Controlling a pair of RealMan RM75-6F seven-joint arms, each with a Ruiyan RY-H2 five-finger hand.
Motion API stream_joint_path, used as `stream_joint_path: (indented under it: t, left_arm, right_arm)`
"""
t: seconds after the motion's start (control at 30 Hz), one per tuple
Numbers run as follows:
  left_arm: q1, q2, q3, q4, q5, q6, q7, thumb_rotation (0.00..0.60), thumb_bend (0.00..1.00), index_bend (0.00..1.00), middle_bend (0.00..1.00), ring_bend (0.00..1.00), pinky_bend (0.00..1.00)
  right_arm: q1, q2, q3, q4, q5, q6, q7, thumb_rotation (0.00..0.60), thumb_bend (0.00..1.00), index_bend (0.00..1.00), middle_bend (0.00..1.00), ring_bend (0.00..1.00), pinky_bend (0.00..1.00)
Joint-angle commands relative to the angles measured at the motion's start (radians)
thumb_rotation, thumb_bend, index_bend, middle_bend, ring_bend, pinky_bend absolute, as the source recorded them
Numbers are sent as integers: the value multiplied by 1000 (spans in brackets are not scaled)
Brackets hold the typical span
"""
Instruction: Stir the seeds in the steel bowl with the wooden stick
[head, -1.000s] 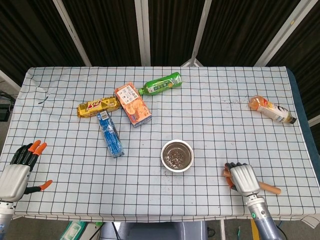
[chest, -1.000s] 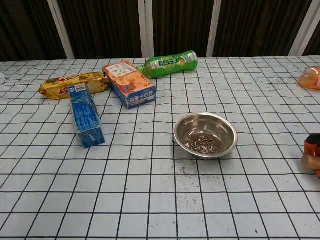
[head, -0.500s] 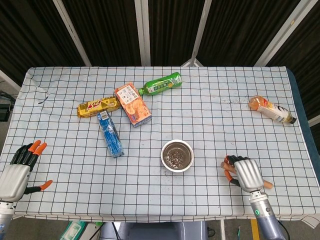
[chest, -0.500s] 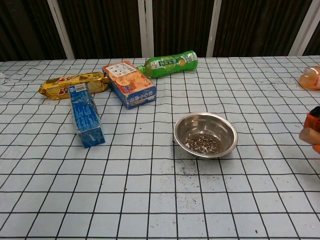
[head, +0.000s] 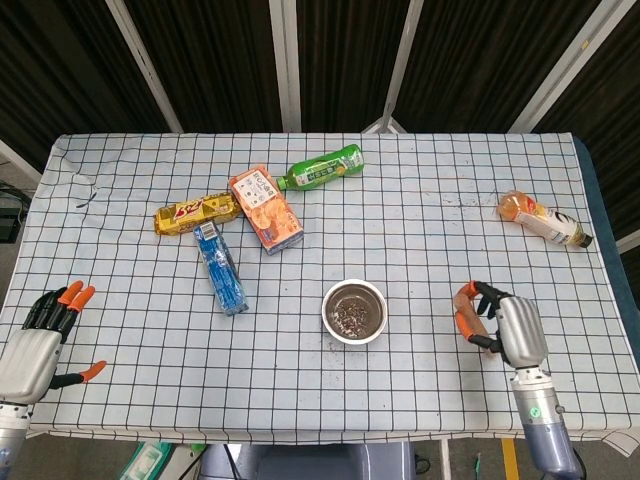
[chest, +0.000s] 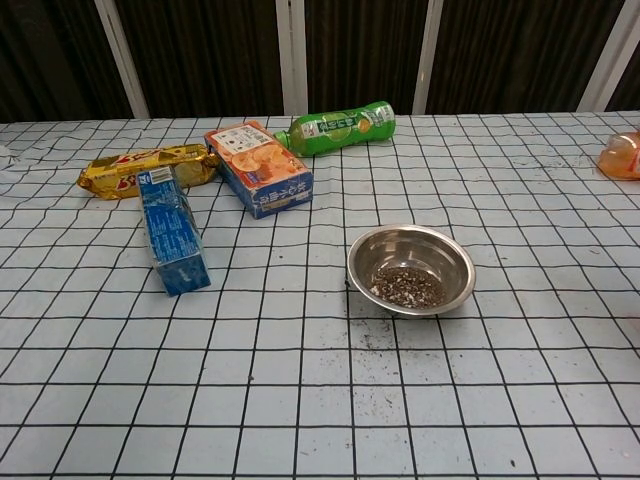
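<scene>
- Head view: right hand (head: 505, 328) grips the wooden stick (head: 465, 312), right of the steel bowl (head: 354, 312) of seeds (head: 352, 315); left hand (head: 38, 340) rests with fingers spread, holding nothing.
- Chest view: bowl sits mid-table, seeds inside; neither hand shows.

The head view looks almost straight down from high above the near edge of the checked table (head: 420, 200), far enough to take in the whole top, the dark slatted wall behind and both hands, the left hand (head: 35, 345) and the right hand (head: 505, 328), at the bottom corners. The chest view sits low and close at the near edge, facing steeply down across the table (chest: 300, 400) toward that wall. Both share the steel bowl (head: 354, 311) (chest: 411, 269), blue box (head: 220, 268) (chest: 173, 231), orange box (head: 265, 208) (chest: 259, 168) and green bottle (head: 322, 168) (chest: 337, 127).
</scene>
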Motion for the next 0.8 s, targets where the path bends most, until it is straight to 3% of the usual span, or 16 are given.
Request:
stream_joint_path:
  t: [0.03,0.43,0.8]
  left_arm:
    - [0,0,0,0,-1,-1,0,600,53,0,0,0,0]
    - [0,1,0,1,-1,-2,-7,600,53,0,0,0,0]
    - [3,-2,-4,4,4,11,-24,600,53,0,0,0,0]
  right_arm:
    - [-7,42,62,-54,90,-6,112,600,611,655,563,595,625]
    - [-23,71,133,-89,188,-14,249,600,611,656,563,597,625]
    - [15,-167,198,36,61,187,330,600,611,656,563,597,625]
